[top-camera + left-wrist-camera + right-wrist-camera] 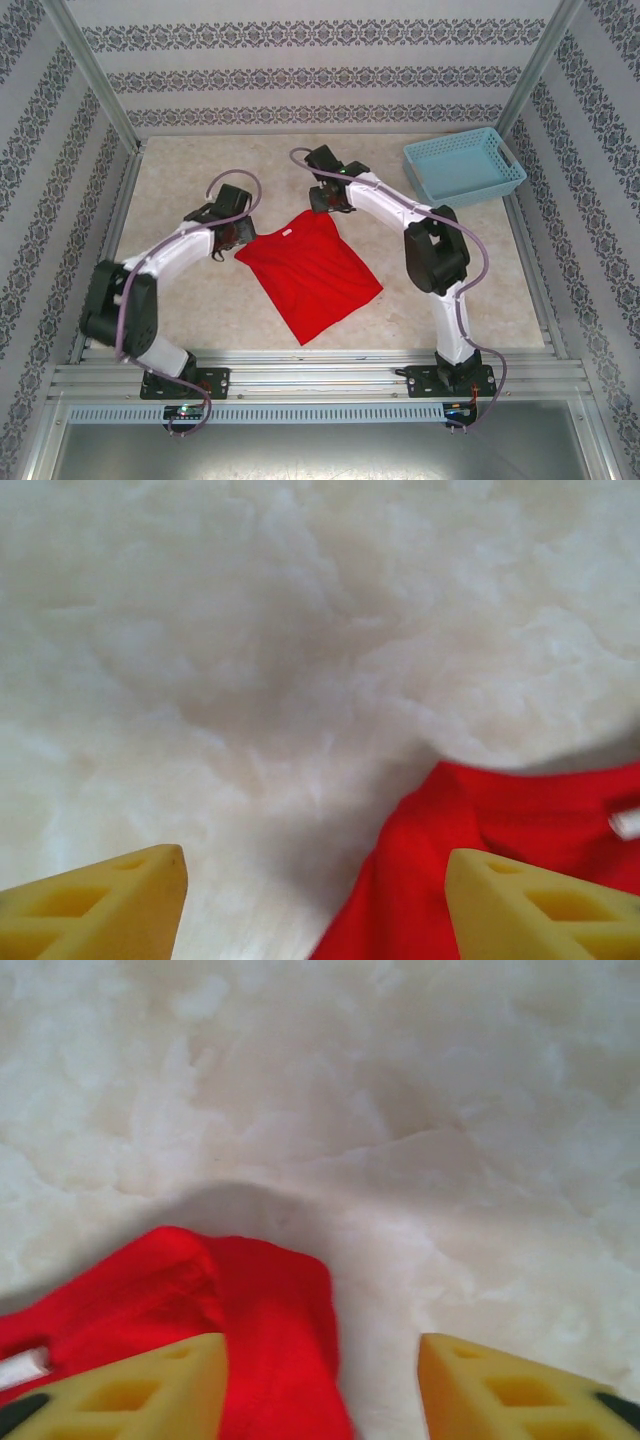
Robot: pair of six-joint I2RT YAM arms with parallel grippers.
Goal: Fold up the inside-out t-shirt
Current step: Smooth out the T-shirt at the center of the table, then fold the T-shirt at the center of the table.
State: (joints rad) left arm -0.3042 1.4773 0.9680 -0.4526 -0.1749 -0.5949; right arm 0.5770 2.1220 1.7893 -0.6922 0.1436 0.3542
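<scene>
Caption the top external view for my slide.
Left gripper and right gripper poised at the far corners of the red t-shirt on the marbled table; light blue basket far right.

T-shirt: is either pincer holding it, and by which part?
Nothing is held. The left pincer and right pincer are both open, each poised at a collar-end corner of the t-shirt, with no fabric pinched.
</scene>
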